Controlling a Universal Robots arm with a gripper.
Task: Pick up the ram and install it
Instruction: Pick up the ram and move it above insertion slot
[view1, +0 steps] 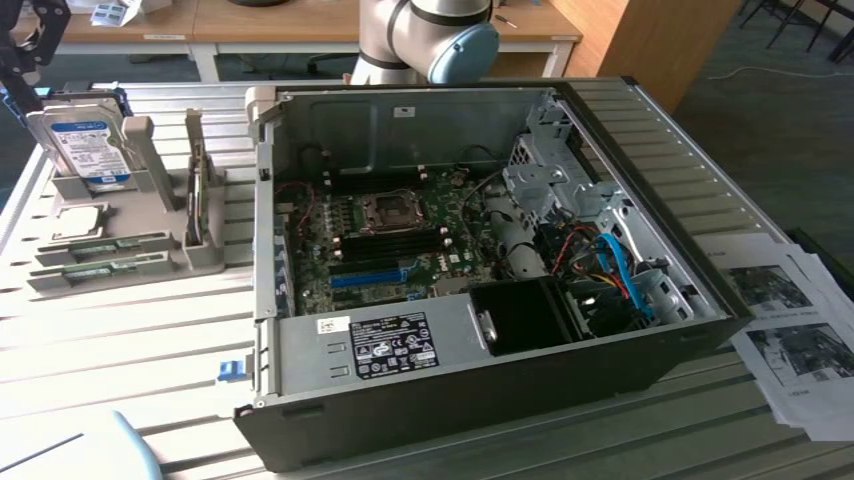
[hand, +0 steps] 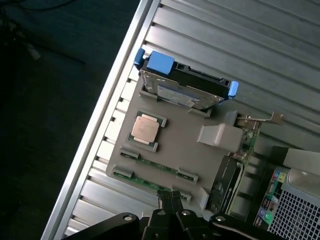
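Observation:
Two ram sticks, thin green boards, lie side by side in a grey holder (view1: 127, 255) on the slatted table, at the exterior view's left: one ram stick (view1: 104, 245) and a second one (view1: 100, 268). In the wrist view they are the ram stick (hand: 156, 163) and the ram stick (hand: 142, 181). My gripper (hand: 171, 196) hangs above the holder with its black fingers shut together and nothing between them, the tips over the nearer stick's edge. In the exterior view the gripper's dark body (view1: 27, 45) is high at the far left.
The holder also carries an upright hard drive (view1: 83, 145), a CPU (hand: 145, 128) and an expansion card (view1: 198, 195). An open PC case (view1: 400, 400) fills the middle, with black memory slots (view1: 394, 238) and a blue slot (view1: 367, 276) on its motherboard. Papers (view1: 794, 330) lie at the right.

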